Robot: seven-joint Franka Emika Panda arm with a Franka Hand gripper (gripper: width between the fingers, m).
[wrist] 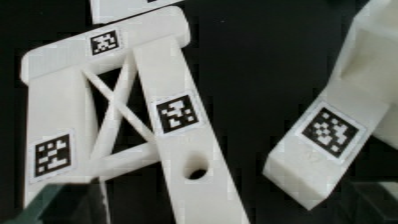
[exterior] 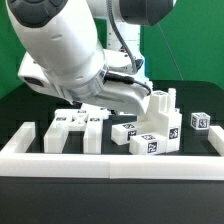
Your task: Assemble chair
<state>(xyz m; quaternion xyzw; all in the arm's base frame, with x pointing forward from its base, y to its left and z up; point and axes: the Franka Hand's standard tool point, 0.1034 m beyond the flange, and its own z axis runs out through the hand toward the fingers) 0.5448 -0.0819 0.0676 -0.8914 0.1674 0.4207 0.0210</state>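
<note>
Frankly, the claw is open, though its fingertips are lost behind the arm's (exterior: 70,50) bulk in the exterior view. Hangs low over the parts, holding nothing visible.

Chair not yet one thing, only loose white pieces on the black table (exterior: 110,200), inside the white border wall (exterior: 110,162). In the exterior view: flat slotted piece (exterior: 75,125) at eight o'clock from the picture's centre; cluster of blocks (exterior: 152,128) at four o'clock, just beside the claw; small tagged cube (exterior: 200,121) at three o'clock, apart from the rest.

Risks, by judgement: clipping the tallest block on a descent and toppling the cluster, for want of room between hand and blocks. Closing off-centre on a thin cross-strut and twisting the piece or losing it; safer on a solid rail. Shoving a piece against the wall and jamming it there.

Seen up close by the wrist camera: a braced frame (wrist: 125,100) with crossed struts, its tags, a round hole (wrist: 196,176) in one rail, and a slanted bar (wrist: 329,130) near it but apart. Matching these to the exterior view's pieces: the frame is the flat slotted piece. Seen only from outside: the arm's pose, the wall, the cube, the whole spread of parts.
</note>
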